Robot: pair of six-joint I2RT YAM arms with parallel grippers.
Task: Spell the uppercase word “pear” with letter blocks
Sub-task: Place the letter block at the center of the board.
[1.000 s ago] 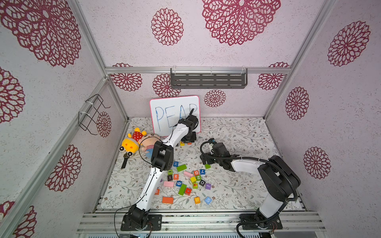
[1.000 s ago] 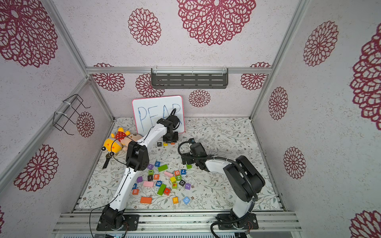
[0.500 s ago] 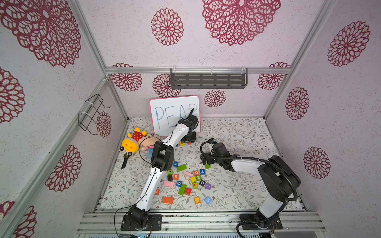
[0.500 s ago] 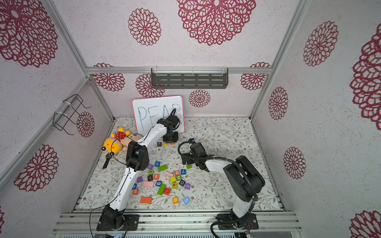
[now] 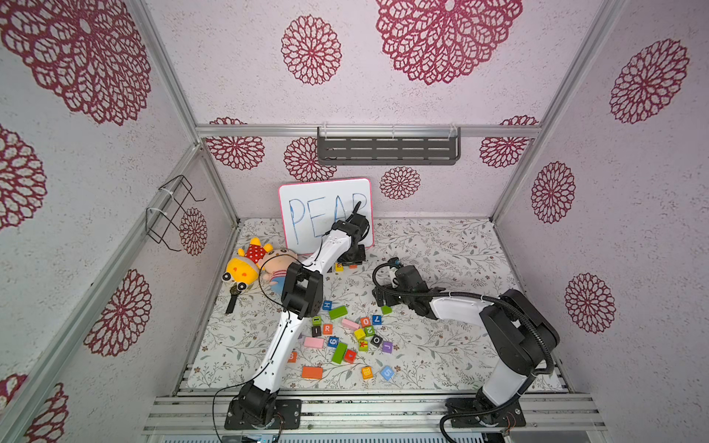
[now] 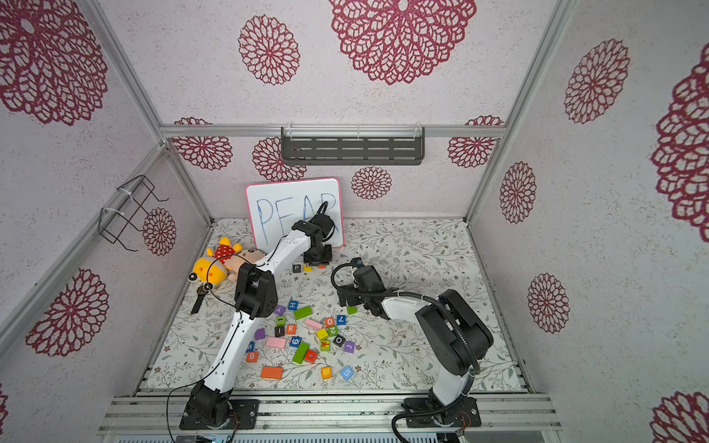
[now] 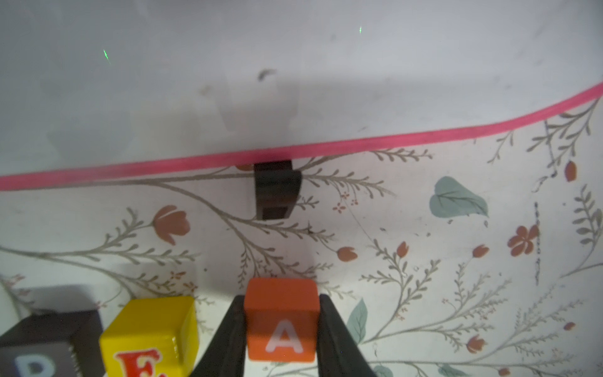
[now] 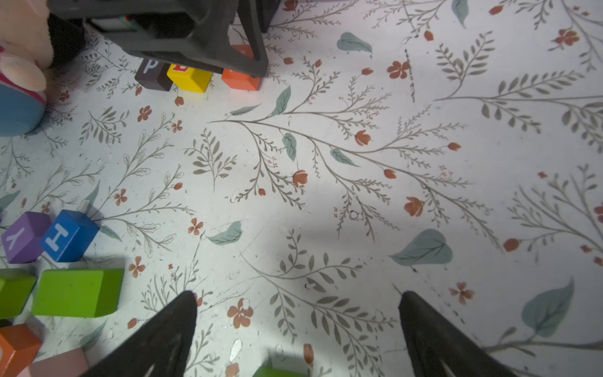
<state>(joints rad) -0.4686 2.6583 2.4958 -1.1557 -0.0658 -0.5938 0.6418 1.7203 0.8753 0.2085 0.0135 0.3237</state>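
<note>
In both top views the word is about three-quarters built. Near the far edge of the bench (image 5: 441, 249), in front of the whiteboard (image 5: 326, 214), the P block (image 6: 296, 268) and E block (image 6: 308, 267) stand side by side. The A block (image 6: 321, 265) is next in line, under the left hand (image 6: 319, 261). The R block (image 5: 327, 328) lies among the loose blocks (image 5: 347, 337) toward the near edge, and nothing grips it. My guess is that letting go of the A and fetching the R are what remain. The left arm reaches from the near left corner to the far edge with its wrist bent down. The right arm is folded, its forearm low over the middle of the bench.

The left wrist view shows the left hand pinching the A block by two opposite sides, white letter toward the camera. It is just beside the E block, and one finger fills the gap. Whether it rests on the bench I cannot tell.

The right wrist view shows the right hand (image 8: 297, 300) spread wide over bare bench, holding nothing. The three placed blocks are well apart from it.
</note>
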